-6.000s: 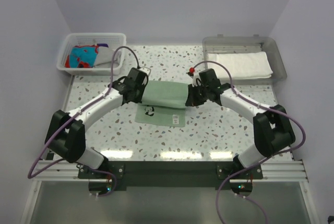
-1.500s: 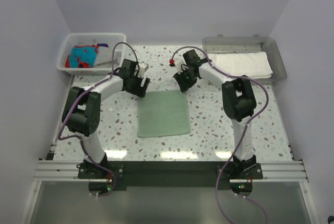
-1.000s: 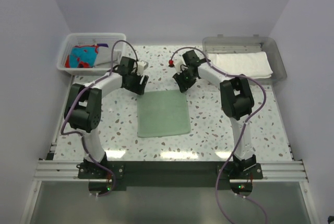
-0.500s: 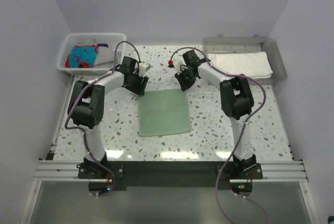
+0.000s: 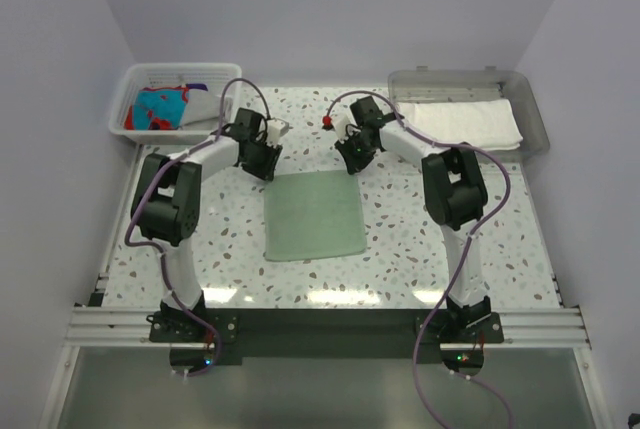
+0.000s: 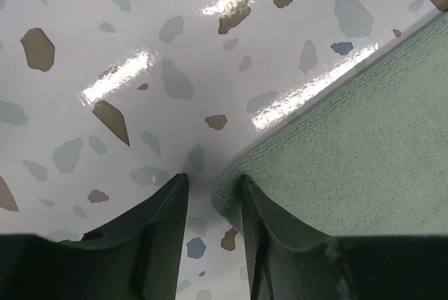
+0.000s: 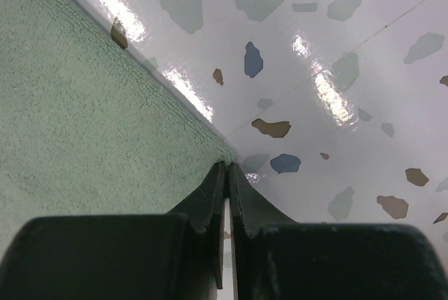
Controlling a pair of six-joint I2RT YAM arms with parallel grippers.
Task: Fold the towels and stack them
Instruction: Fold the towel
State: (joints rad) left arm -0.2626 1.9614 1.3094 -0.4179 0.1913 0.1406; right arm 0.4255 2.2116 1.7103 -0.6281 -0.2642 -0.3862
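Terrazzo table (image 5: 400, 239), with the mint green towel (image 5: 313, 215) laid flat at its middle.
The towel is judged soft, light and limp, best taken at the far corners: the left gripper (image 6: 212, 182) is set half-open around one, the right gripper (image 7: 227, 168) is closed tight at the other.

Your pale green towel (image 5: 313, 216) lay flat at the centre, folded to a near-square with tidy edges. Your white towel (image 5: 462, 123) lay folded at two o'clock, in the tray (image 5: 533, 114). Your turquoise-and-red towel (image 5: 158, 109) sat crumpled at ten o'clock, in the basket (image 5: 135, 79).
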